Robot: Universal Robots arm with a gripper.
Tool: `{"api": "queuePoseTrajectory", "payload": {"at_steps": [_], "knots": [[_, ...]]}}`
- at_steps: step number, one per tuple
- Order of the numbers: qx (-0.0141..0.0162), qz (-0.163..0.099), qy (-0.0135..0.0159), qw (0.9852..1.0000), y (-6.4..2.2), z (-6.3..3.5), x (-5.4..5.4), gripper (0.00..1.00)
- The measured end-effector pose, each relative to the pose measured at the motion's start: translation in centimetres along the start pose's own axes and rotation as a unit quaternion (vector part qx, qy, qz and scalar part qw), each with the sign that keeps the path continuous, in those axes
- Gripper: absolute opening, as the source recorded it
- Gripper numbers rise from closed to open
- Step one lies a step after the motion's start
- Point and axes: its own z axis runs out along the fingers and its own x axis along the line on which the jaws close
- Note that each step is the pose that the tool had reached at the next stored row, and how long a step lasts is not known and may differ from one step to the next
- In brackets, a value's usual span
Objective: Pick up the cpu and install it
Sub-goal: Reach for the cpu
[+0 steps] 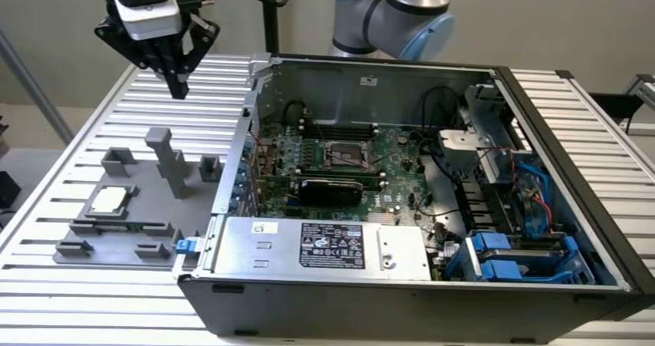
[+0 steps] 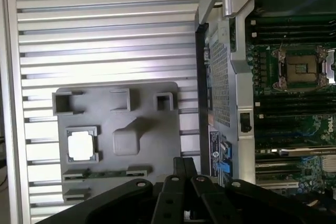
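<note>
The cpu (image 1: 110,200) (image 2: 81,146), a small pale silver square, lies in a raised holder on the grey plastic tray (image 1: 143,231) (image 2: 152,129) at the exterior view's left. My gripper (image 1: 178,87) (image 2: 185,169) hangs high above the table behind the tray, fingers pressed together, shut and holding nothing. It is well apart from the cpu. The dark square socket (image 1: 346,156) (image 2: 302,69) with its metal frame sits on the green motherboard inside the open computer case (image 1: 573,169).
The tray carries upright grey blocks (image 1: 169,162) and a memory stick (image 1: 128,227) standing on edge. The case wall (image 1: 241,143) (image 2: 226,77) stands between tray and motherboard. A power supply (image 1: 322,246) and blue drive cages (image 1: 511,258) fill the case front. The ribbed aluminium table (image 1: 61,285) surrounds everything.
</note>
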Motion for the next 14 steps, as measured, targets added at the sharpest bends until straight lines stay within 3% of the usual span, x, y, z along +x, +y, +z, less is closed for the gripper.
{"api": "queuePoseTrajectory", "payload": {"at_steps": [14], "knots": [[0.0000,0.000,0.0000,1.0000,-0.50,0.96,6.4,0.11]]}}
